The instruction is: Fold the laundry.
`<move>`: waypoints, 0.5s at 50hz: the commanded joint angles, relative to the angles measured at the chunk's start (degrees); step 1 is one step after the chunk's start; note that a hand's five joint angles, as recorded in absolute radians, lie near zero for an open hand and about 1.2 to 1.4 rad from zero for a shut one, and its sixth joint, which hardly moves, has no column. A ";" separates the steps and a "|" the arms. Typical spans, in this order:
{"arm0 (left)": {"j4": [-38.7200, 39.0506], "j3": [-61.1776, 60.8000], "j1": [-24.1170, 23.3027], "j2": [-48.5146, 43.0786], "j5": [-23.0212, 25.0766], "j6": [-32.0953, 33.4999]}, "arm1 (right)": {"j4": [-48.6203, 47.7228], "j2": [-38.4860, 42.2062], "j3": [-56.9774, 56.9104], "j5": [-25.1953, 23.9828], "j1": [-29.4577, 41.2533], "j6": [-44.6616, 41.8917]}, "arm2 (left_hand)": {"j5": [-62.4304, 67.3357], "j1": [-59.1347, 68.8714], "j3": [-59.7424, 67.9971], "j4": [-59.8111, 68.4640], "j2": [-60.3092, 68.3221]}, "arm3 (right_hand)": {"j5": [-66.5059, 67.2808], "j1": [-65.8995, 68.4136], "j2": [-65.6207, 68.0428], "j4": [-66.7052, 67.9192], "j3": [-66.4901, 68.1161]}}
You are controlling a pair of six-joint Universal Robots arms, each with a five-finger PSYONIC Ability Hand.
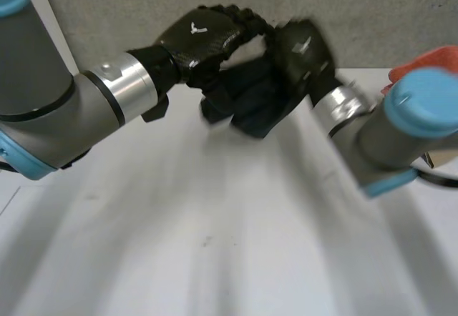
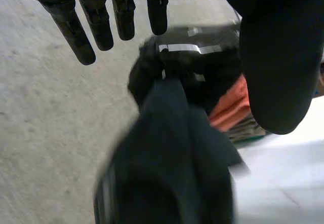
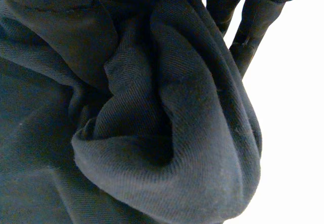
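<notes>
My right hand [image 1: 300, 48] is clamped on the bunched top of the dark cloth [image 1: 250, 105], which hangs from it over the far side of the table [image 1: 215, 259]. My left hand [image 1: 204, 37] hovers beside it, fingers [image 2: 76, 31] straight and apart, holding nothing. The cloth looks soft and limp (deep folds, no stiffness), so I'd pinch a free edge below the bunch.
</notes>
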 commanded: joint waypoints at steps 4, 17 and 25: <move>0.35 -0.47 -0.25 1.11 -0.79 -0.02 | -8.24 -2.78 -6.98 -5.11 -19.26 7.15 | 3.51 3.72 3.84 3.50 3.72 | 16.50 20.33 13.42 11.48 13.35; 0.70 -2.85 -1.13 0.49 -0.61 0.07 | -15.55 15.66 -16.92 -21.28 -42.41 22.28 | 3.51 3.72 3.84 3.50 3.72 | 16.50 20.33 13.42 11.48 13.35; 0.88 -3.73 -1.48 -0.92 -0.87 0.24 | -18.80 25.08 -15.69 -27.62 -49.62 22.19 | 3.68 3.89 4.01 3.66 3.89 | 16.50 20.33 13.42 11.48 13.35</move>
